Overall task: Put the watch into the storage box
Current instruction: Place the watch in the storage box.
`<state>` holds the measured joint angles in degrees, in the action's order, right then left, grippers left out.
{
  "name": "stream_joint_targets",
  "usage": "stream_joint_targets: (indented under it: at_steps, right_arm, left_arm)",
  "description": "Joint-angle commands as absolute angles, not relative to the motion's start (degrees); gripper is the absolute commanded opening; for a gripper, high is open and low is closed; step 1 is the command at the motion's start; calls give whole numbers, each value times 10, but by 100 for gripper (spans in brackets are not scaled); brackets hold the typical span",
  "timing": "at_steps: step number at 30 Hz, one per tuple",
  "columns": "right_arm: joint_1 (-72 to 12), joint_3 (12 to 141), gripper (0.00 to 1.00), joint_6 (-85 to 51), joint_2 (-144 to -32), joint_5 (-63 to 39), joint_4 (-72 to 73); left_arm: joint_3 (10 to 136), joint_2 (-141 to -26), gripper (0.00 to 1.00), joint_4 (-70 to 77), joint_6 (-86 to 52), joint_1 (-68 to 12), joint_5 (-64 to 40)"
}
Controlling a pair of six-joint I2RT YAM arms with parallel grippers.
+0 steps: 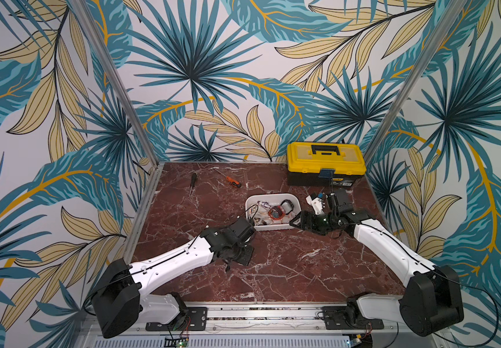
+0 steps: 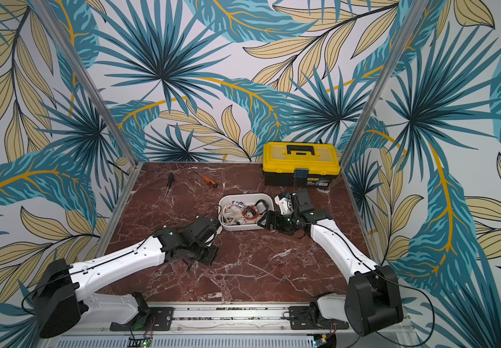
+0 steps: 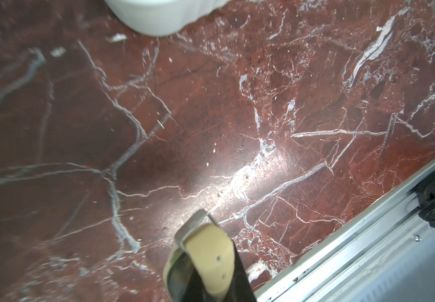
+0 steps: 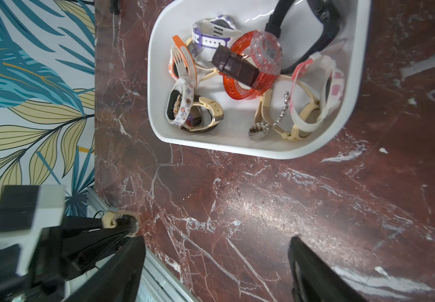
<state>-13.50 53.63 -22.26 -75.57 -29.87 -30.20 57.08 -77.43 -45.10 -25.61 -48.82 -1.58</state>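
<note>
In the left wrist view a watch (image 3: 206,251) with a cream strap and a silver buckle sticks out of my left gripper (image 3: 208,279), which is shut on it. In a top view the left gripper (image 1: 234,256) sits over the marble just in front of the left front corner of the white storage box (image 1: 273,227). The box wall (image 3: 159,18) shows far off in the left wrist view. Several other watches lie inside the box (image 4: 237,149). My right gripper (image 4: 216,264) stands open and empty by the box's right front corner (image 2: 263,221).
A yellow-lidded black toolbox (image 1: 326,164) stands at the back right. An orange screwdriver (image 1: 233,181) and a black one (image 1: 193,180) lie at the back left. A white and black part (image 1: 317,203) of my right arm's wrist is right of the box. The metal rail (image 3: 368,235) runs along the table's front edge.
</note>
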Motion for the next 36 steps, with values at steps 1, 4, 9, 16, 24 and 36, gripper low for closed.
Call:
stream_joint_targets:
  at_steps: [1,4,9,16,24,36]
  right_arm:
    - [-136,514,88,-231,-732,-258,-303]
    - [-135,502,89,-243,-705,-229,-304]
    - [-131,497,90,-245,-678,-191,-328]
    - [-124,491,91,-249,-659,-173,-341]
    - [-115,481,91,-243,-655,-180,-346]
    - [-112,465,91,-248,-650,-183,-339]
  left_arm:
    - [694,-840,0,-551,-189,-479,62]
    - [821,-932,0,-610,-143,-466,103]
    - [1021,-1097,0,-681,-82,-453,165]
    - [1207,-1259,0,-707,-31,-447,217]
    - [1295,-1349,0,-698,-1,-446,234]
    - [1300,-1397,17,-642,15,-446,203]
